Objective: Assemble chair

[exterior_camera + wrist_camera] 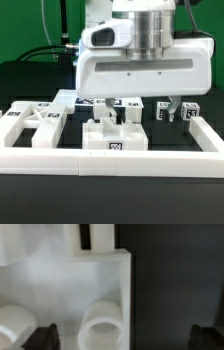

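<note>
The chair's white parts lie on the black table. A framed panel point(34, 126) rests at the exterior view's left. A blocky piece point(112, 136) with a tag on its front sits in the middle, and short tagged posts point(165, 111) stand behind it toward the right. My gripper point(140, 110) hangs low over the blocky piece, open and holding nothing. In the wrist view a flat white part point(70, 286) with two round post ends point(101, 327) lies under my gripper point(127, 339). One dark fingertip point(44, 337) is over that part, the other over bare black table.
A long low white border rail point(60, 160) runs along the front and turns up the exterior view's right side point(207, 135). Dark cables and equipment stand behind the table.
</note>
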`<state>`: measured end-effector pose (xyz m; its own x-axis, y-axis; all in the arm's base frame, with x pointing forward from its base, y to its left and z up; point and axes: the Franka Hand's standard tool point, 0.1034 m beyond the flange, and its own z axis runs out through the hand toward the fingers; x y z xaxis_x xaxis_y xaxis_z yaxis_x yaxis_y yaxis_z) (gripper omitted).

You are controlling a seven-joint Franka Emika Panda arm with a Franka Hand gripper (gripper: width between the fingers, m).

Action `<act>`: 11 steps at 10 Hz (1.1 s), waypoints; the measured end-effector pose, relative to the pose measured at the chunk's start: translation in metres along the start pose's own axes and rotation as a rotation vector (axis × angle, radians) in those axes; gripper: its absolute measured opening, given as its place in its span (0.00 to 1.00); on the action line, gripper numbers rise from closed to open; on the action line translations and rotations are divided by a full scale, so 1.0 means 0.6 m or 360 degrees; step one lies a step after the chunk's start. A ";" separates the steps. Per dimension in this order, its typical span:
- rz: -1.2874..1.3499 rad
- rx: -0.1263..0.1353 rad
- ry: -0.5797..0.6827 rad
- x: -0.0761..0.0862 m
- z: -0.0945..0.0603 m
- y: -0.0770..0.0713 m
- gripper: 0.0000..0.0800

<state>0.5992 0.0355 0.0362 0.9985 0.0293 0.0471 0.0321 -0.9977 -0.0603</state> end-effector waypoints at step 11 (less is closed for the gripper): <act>-0.0107 -0.0002 0.0067 -0.018 0.049 0.022 0.07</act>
<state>0.5899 0.0240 0.0058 0.9912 0.0936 0.0932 0.0989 -0.9936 -0.0543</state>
